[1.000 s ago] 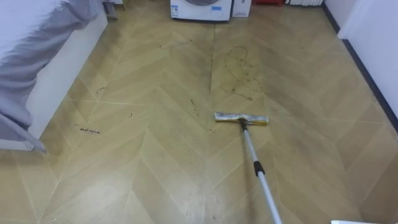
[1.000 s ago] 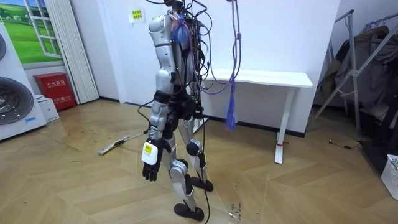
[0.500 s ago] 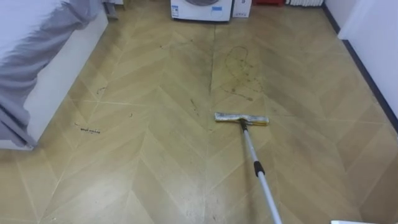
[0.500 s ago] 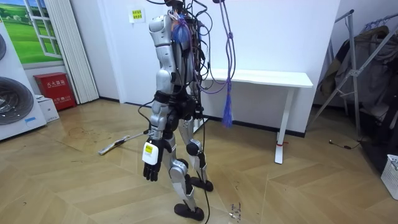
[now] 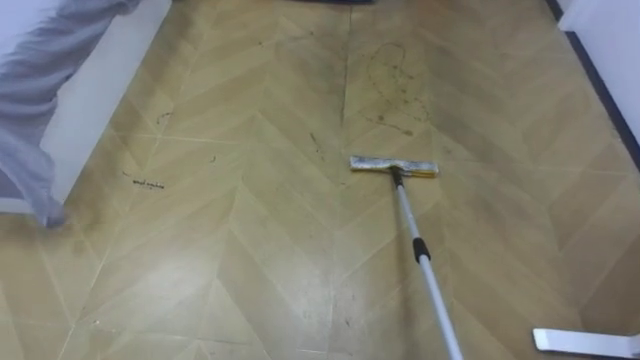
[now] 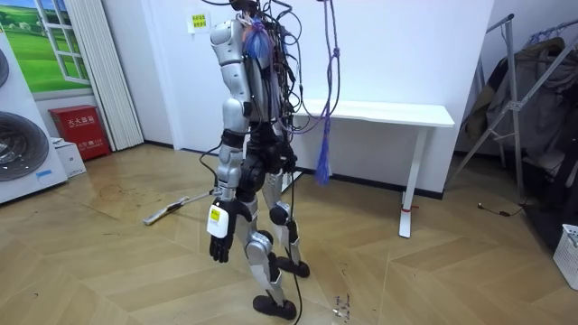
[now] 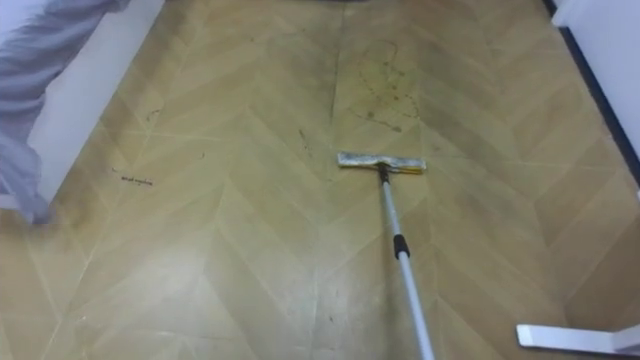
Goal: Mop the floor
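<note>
— Where is the mop head (image 5: 393,166)?
— On the floor (image 5: 250,260), right of centre. Its handle (image 5: 420,255) runs back towards the lower right, and scribbled marks (image 5: 388,85) lie just beyond it.
— And on the left?
— A bed (image 5: 95,95) with cloth (image 5: 30,90) hanging over its edge. A bit of debris (image 5: 145,182) lies between the bed and the mop head.
— Lower right?
— A table foot (image 5: 585,342), right of the handle.

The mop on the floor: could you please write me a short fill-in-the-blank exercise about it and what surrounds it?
1. The mop head lies flat on the ____.
2. Its handle runs from the head toward the eye view's lower ____ corner.
3. The table by the wall in the room view is ____ in colour.
4. The left hand hangs by the robot's side, holding ____.
Missing words: floor; right; white; nothing.
</note>
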